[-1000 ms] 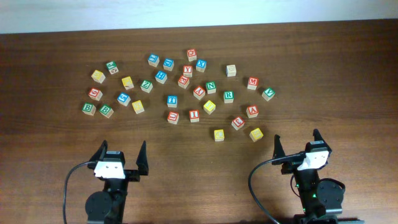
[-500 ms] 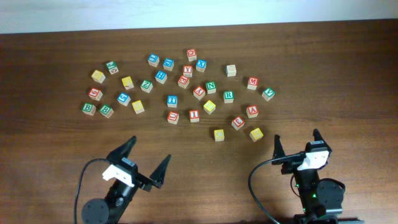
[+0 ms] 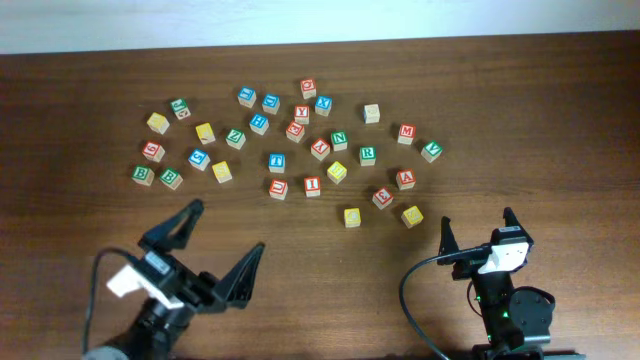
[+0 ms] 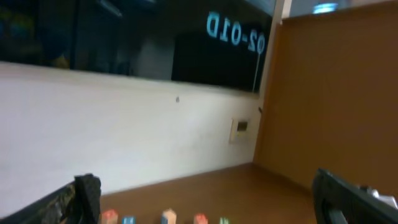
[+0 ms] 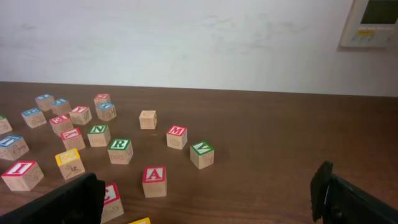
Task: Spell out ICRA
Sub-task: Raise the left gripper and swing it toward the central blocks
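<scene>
There are thirty letter blocks (image 3: 312, 185), one left hand (image 3: 224, 228) and one right hand (image 3: 477, 218).

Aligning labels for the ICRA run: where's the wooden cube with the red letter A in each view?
Overhead: wooden cube with red A, right side of the cluster, just below the red M cube.
Left wrist: cannot be picked out; only blurred cubes at the bottom edge.
Right wrist: lower left of centre, in front of the M cube.
Landmark: wooden cube with green R, up-left of the A in both.
</scene>
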Controlling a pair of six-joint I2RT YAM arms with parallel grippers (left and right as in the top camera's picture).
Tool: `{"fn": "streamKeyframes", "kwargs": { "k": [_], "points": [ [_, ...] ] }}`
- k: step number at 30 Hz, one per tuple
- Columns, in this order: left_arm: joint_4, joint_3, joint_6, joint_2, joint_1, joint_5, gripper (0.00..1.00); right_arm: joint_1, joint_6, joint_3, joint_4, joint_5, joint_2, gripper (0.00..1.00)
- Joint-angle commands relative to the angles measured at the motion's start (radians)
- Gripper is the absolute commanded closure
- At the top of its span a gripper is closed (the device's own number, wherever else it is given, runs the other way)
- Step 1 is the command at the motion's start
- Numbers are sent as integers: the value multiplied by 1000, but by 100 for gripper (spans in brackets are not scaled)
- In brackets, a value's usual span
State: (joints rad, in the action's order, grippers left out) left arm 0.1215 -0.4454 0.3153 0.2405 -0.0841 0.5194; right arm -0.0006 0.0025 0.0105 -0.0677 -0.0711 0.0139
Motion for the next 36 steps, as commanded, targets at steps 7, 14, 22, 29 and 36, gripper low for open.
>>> {"fn": "streamKeyframes", "kwargs": {
  "k": [7,14,22,29,36],
  "points": [
    [-153,-349,-112,353,-3,220,1,-6,2,-5,-6,-3,-8,2],
    [-767,-723,-320,670,-3,214,1,-6,2,-5,-6,-2,-8,2],
    [-995,-876,-369,874,-3,307,1,-6,2,-5,-6,-3,-9,2],
    [-1112,-876,-289,918,-149,-169,1,-6,2,-5,-6,-3,-8,2],
    [-1111,-876,-274,1009,-230,-227,1,-6,2,-5,-6,-3,-8,2]
  ]
}}
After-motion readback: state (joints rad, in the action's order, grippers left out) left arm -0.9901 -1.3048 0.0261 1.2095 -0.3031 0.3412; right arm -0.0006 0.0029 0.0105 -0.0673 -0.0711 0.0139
